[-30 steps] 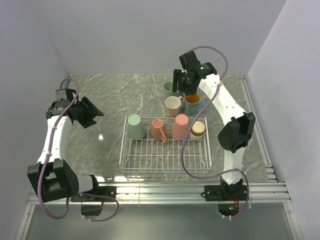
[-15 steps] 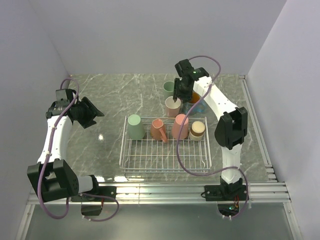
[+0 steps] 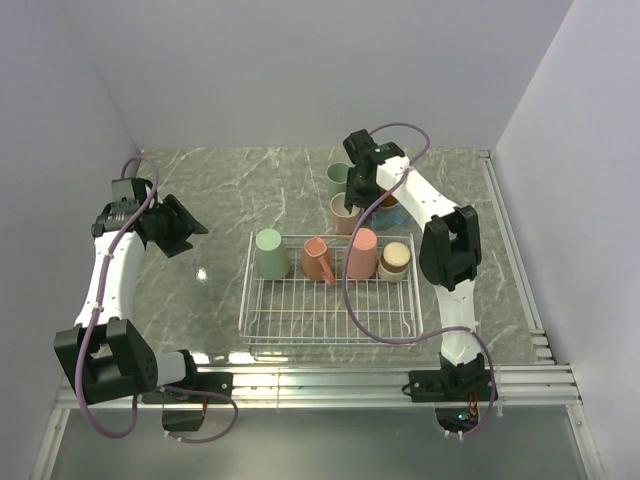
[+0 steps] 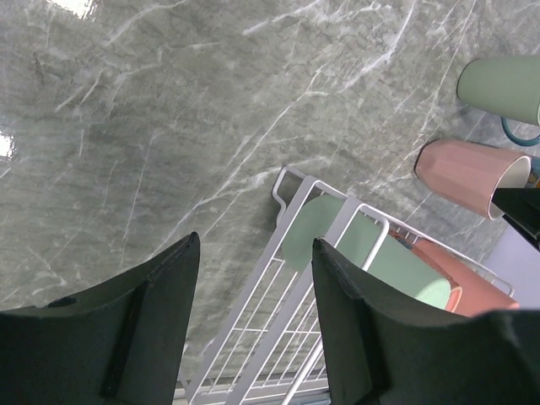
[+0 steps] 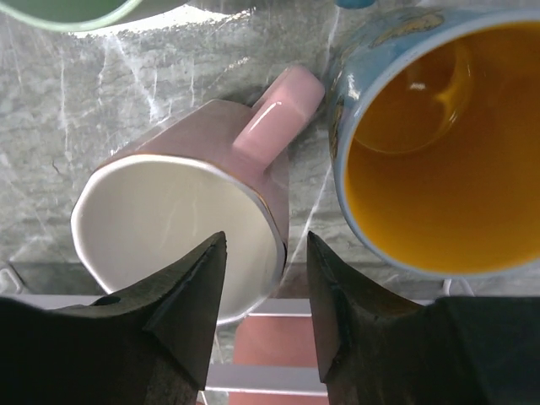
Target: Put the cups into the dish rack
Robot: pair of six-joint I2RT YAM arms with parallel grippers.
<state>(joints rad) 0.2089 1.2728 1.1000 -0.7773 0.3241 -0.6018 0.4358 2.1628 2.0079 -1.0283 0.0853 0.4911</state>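
**Behind the dish rack (image 3: 330,312), the right pincer (image 5: 266,245) sits astride the pink mug's wall**

Three mugs stand upright on the marbled table (image 3: 220,190), just behind the rack's far rim. They are a pink mug (image 5: 211,139), a blue mug (image 5: 422,169) with an orange inside, and a sage green mug (image 3: 336,178) further back. The blue mug is close beside the pink one, on the side the pink handle points to, which crowds the right finger. Along the rack's far side stand a sage green cup (image 3: 270,252) upside down, a salmon mug (image 3: 317,258), a pink cup (image 3: 360,252) and a short brownish cup (image 3: 396,258).

The right arm reaches far forward with its elbow raised beside the rack and its wrist turned down over the pink mug. One finger hangs over the mug's white inside and the other outside near the handle root. The jaws are apart, with a gap on each side of the rim, so nothing is grasped.

The left arm rises along the table's left side with its wrist bent toward the rack. The left pincer (image 4: 253,253) is released and empty, and hangs above the table near the rack's far left corner.
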